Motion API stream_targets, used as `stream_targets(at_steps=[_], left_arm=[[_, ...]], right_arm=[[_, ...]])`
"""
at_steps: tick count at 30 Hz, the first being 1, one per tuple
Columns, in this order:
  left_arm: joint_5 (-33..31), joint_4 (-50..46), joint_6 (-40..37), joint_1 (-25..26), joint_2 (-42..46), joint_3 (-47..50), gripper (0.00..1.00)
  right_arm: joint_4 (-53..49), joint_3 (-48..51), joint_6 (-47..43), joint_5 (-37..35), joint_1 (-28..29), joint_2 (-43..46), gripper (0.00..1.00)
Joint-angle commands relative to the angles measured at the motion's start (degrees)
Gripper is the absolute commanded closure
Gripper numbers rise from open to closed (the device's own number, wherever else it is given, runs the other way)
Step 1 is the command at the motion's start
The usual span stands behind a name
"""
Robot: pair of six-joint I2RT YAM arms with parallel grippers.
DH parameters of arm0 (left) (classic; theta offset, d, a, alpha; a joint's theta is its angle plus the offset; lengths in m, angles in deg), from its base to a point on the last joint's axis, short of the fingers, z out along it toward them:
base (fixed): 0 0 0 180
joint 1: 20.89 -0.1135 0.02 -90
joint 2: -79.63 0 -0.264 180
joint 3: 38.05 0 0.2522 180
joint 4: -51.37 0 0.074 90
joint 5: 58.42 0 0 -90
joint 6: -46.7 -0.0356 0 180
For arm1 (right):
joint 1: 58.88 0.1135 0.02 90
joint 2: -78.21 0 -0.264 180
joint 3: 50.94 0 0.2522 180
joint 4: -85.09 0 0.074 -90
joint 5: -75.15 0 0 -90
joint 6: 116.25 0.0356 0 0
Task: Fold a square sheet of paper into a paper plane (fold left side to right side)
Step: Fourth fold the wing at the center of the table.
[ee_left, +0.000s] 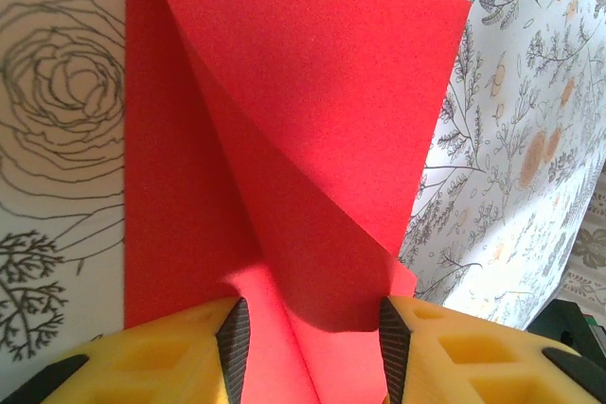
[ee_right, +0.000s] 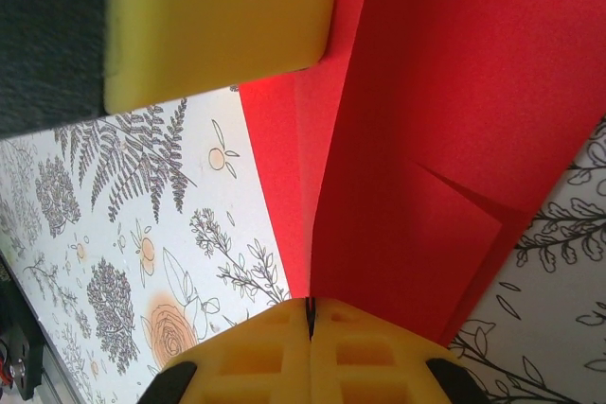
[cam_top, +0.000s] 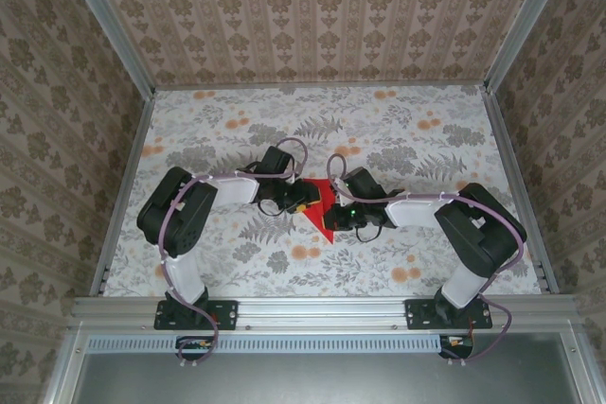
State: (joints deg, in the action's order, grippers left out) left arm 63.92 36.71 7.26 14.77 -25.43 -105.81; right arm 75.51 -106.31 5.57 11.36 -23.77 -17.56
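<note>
The square sheet of paper (cam_top: 322, 207) is bright red and partly folded, lying on the floral tablecloth between both grippers. In the left wrist view the paper (ee_left: 284, 120) shows diagonal creases and a raised flap. My left gripper (ee_left: 312, 342) is open, its jaws standing apart on either side of the paper's near end without pinching it. My right gripper (ee_right: 310, 314) is shut on the sheet (ee_right: 426, 139), and a lifted fold rises straight out of the seam between its yellow fingers. From above, the left gripper (cam_top: 301, 203) and right gripper (cam_top: 341, 217) meet at the sheet.
The floral tablecloth (cam_top: 398, 130) covers the table, which patterned walls enclose on three sides. A metal rail (cam_top: 322, 307) with both arm bases runs along the near edge. One yellow finger of the left gripper (ee_right: 218, 16) sits close above the paper in the right wrist view.
</note>
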Motion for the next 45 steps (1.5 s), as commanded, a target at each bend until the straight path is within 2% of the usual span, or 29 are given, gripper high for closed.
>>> stream_targets(at_steps=[1,4,12,16,25,32,38,45], left_arm=[[-1.3,-2.9,0.3,0.2,-1.1,-0.7,0.56],[-1.5,-3.2,0.1,0.2,-1.1,-0.7,0.56],[-1.7,-3.4,0.1,0.2,-1.1,-0.7,0.56],[-1.7,-3.4,0.1,0.2,-1.1,-0.7,0.55],[-1.6,-3.6,0.1,0.2,-1.1,-1.0,0.55],[-1.5,-3.6,0.0,0.2,-1.0,-1.1,0.56],[-1.5,-3.7,-0.1,0.2,-1.0,-1.2,0.55],[-1.6,-3.8,-0.1,0.2,-0.9,-1.1,0.56]], right_arm=[[0.7,0.5,0.7,1.2,-0.3,-0.6,0.95],[0.7,0.4,0.7,1.2,-0.4,0.6,0.90],[1.7,0.8,1.4,4.4,-2.9,4.6,0.70],[5.6,1.8,4.1,7.1,-5.4,3.6,0.66],[11.1,-0.1,8.8,10.9,-6.5,-2.5,0.66],[12.3,-0.8,9.7,11.9,-6.3,-4.1,0.68],[12.0,-1.5,9.7,11.8,-5.9,-5.3,0.75],[9.6,-1.9,8.3,10.6,-5.9,-5.0,0.88]])
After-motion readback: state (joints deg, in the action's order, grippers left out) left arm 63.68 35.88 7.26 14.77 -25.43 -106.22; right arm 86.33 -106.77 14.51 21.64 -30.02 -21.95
